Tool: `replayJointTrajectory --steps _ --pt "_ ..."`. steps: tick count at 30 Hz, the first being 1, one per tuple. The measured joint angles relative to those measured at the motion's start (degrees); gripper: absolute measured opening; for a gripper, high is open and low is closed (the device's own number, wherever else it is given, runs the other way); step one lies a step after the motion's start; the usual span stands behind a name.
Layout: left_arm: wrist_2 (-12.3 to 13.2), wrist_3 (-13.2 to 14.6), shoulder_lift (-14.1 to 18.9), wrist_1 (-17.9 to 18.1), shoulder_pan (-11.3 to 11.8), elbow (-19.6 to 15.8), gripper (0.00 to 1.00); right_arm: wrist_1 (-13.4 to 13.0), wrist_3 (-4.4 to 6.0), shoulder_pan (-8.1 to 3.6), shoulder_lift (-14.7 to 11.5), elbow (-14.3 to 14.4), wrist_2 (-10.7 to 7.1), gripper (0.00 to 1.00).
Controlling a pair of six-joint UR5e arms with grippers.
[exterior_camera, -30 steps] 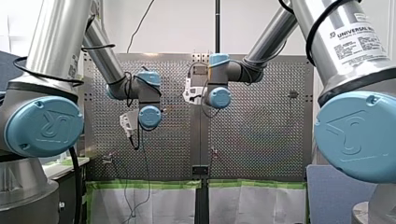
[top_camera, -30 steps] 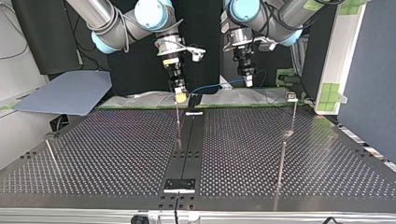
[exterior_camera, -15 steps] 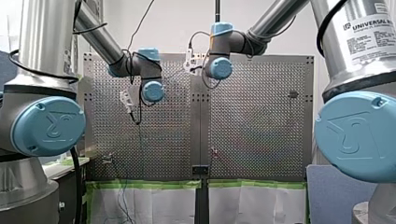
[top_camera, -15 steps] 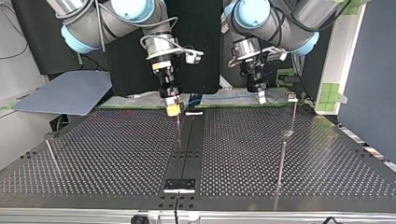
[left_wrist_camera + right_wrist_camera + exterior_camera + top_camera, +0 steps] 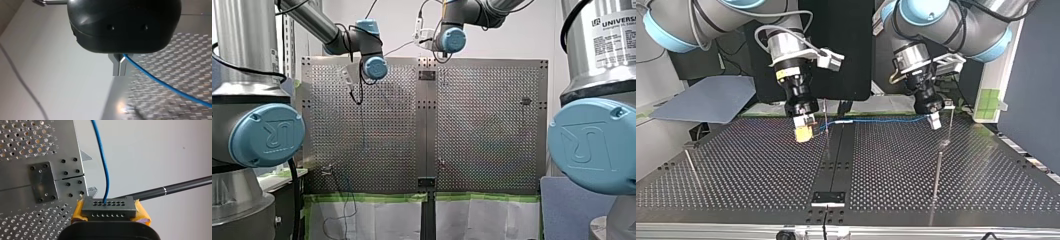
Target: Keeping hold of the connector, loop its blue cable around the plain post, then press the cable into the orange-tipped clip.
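Front view came in bright, a white wall (image 5: 522, 35) behind and soft highlights on my left arm (image 5: 242, 45). Top view was dimmer, the perforated table (image 5: 761, 165) dark and glossy, mirroring a post (image 5: 939, 170). Left wrist view: glare on the table (holes smeared around it), my left gripper (image 5: 119, 71) and blue cable (image 5: 160, 83) clearer. Right wrist view was evenly lit, the connector (image 5: 108, 207) crisp.

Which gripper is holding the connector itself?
My right gripper, the one with yellow pads: it is shut on the grey connector. My left gripper pinches only the blue cable.
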Motion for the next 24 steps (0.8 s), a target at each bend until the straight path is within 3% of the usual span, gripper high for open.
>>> replayJointTrajectory --steps 10,16,24 --pt "1.56 2.20 5.46 -5.45 2.38 5.46 0.00 5.07 0.59 -2.06 0.77 -1.07 -4.12 0.00" --pt "4.23 2.81 8.26 -8.73 4.03 8.73 0.00 8.23 2.02 -2.94 1.87 -2.00 -7.01 0.00" --pt "8.56 0.45 6.23 -13.21 8.12 13.24 0.00 12.66 3.52 -4.05 4.31 -4.05 -9.79 0.00"
